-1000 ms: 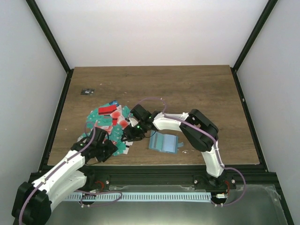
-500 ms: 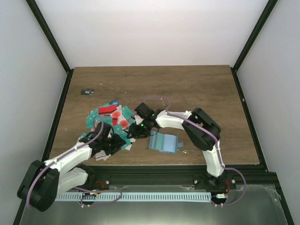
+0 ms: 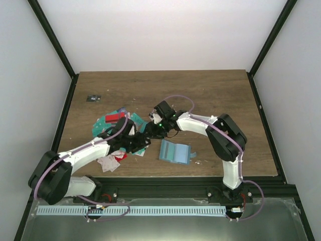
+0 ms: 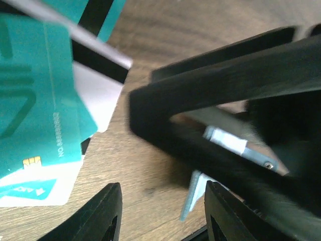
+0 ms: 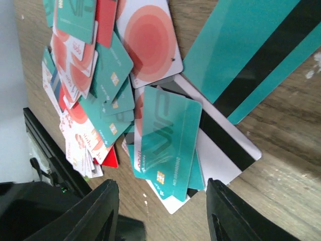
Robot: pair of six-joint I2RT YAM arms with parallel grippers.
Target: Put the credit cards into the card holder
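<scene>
Credit cards point(image 3: 107, 161) start right at the near edge, left of centre, where a few white-and-red ones lie loose on the table point(image 3: 215, 95). To the right of those, about as close to the edge, is the card holder point(image 3: 174, 151). It's opened flat on the wood, teal-blue, slots facing up, with its little tab sticking out on the right.

A bit further out, the two arms meet over the right end of the card pile. The left gripper point(image 4: 161, 193) comes in from the left, low over the wood, with its jaws apart and nothing between them. Its own camera has a teal numbered card point(image 4: 35, 100) off to the left, lying over a white one, and a black part of the right arm crossing close in front.

The right gripper point(image 5: 161, 186) reaches in from the right, jaws wide too, gripping nothing. It hangs over overlapped cards. A teal chip card point(image 5: 165, 145) sits face up on a white card with a black stripe. Beyond that are a white card with a red blotch point(image 5: 149, 37) and a striped teal card point(image 5: 251, 55). Can't tell whether either set of fingertips is actually touching a card.

Further out and left is the main heap point(image 3: 113, 123), a jumble of red, teal and white, all on the table. Way off by the far left corner sits a small black thing point(image 3: 93, 98), too small to make out.
</scene>
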